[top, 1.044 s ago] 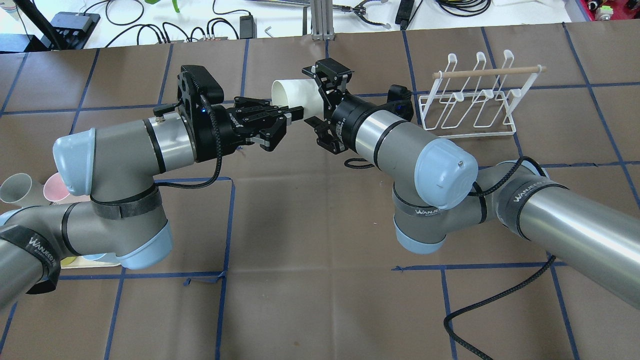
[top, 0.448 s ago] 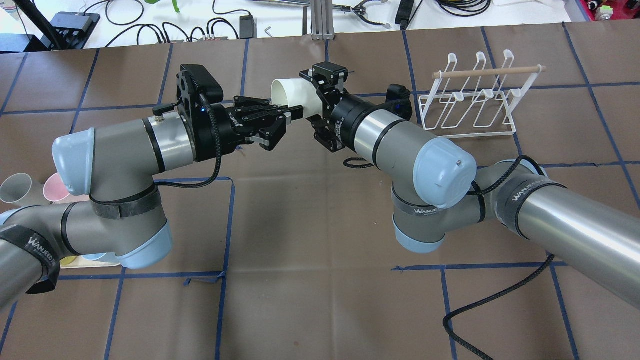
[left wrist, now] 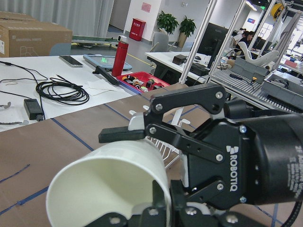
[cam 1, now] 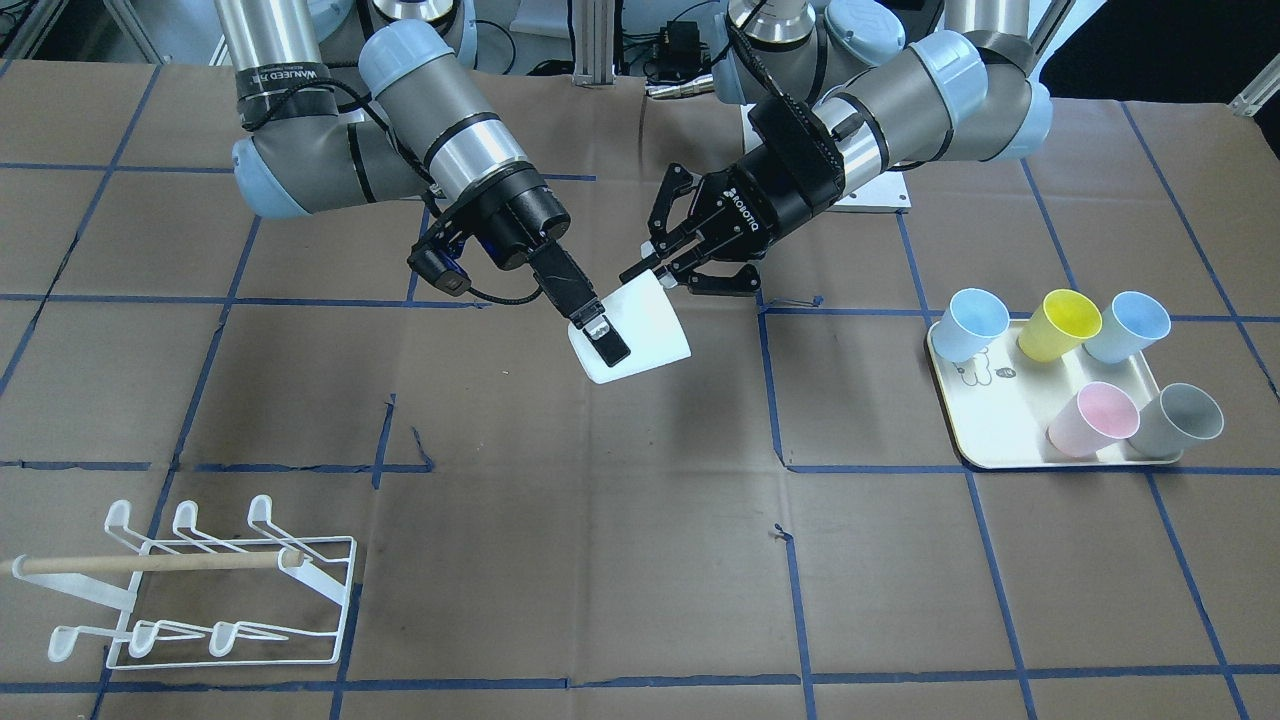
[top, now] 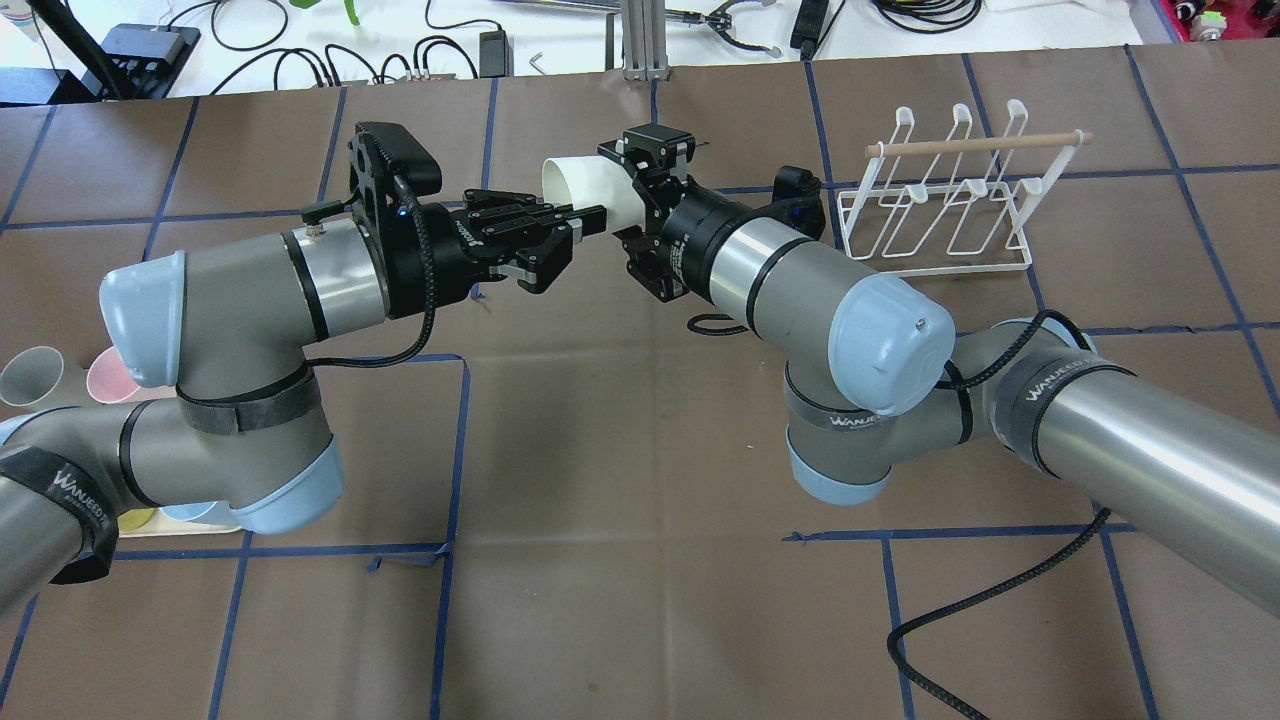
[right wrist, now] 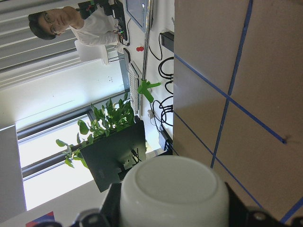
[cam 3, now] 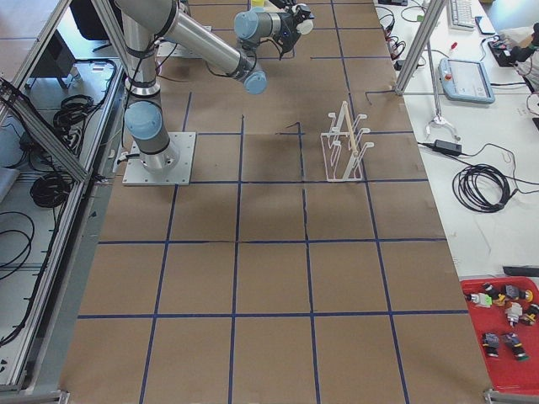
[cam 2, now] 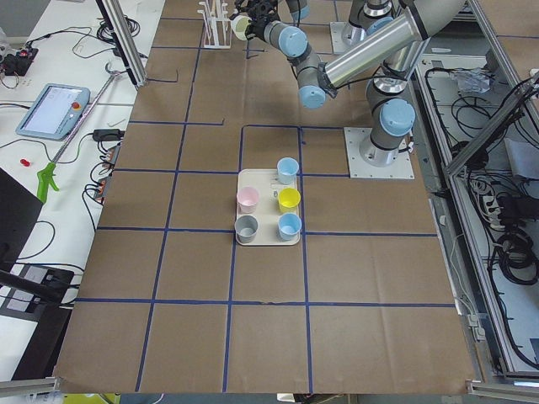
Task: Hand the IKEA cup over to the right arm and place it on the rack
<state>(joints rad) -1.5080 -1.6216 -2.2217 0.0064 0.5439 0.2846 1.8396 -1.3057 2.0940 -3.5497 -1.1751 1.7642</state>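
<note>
The white IKEA cup (cam 1: 640,340) (top: 590,185) hangs on its side above the table's middle, between both grippers. My right gripper (cam 1: 610,335) (top: 625,205) is shut around the cup's body near the base, one finger (cam 1: 600,340) lying across its wall. My left gripper (cam 1: 660,280) (top: 585,225) is shut on the rim, one finger inside the mouth. The left wrist view looks into the open mouth (left wrist: 109,184). The right wrist view shows the cup's base (right wrist: 175,189). The white wire rack (cam 1: 150,563) (top: 975,143) stands apart, on the right arm's side.
A cream tray (cam 1: 1000,430) (cam 2: 268,206) with several coloured cups sits on the left arm's side. Cables and tools lie on the white bench (top: 300,50) past the table's far edge. A black cable (top: 1000,600) trails from the right arm. A person (right wrist: 52,21) shows in the background.
The right gripper's jaws closed onto the cup's body. The left arm then barely moved, while the cup stayed where it was.
</note>
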